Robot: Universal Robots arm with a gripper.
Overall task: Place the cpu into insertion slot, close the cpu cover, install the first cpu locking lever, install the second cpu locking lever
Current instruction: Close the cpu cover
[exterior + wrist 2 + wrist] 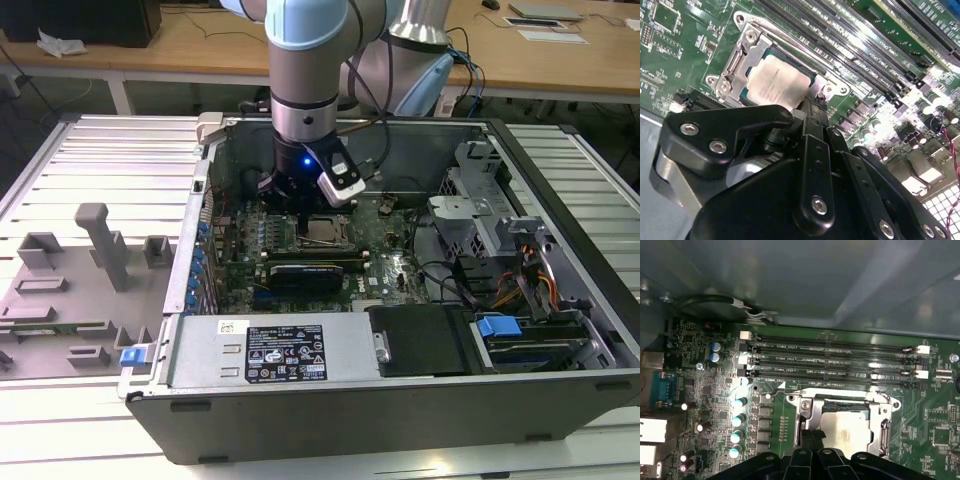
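Note:
The cpu [776,84] lies flat in the insertion slot [805,80], its silvery-beige top facing up. The cpu cover [735,65], a silver metal frame, lies down around it. In the first wrist view the cpu [847,429] sits inside the cpu cover [809,412]. My gripper [807,107] hangs with its tips together at one edge of the socket, with nothing held. In the exterior view the gripper [298,212] stands just to the left of the insertion slot [322,232] inside the open computer case.
Long black memory slots [835,362] run beside the socket. Capacitors [737,427] stand on the green board nearby. A black card [305,272] lies in front of the socket. The case walls [560,190], a drive cage and cables hem in the board. Grey fixtures [100,245] stand outside at the left.

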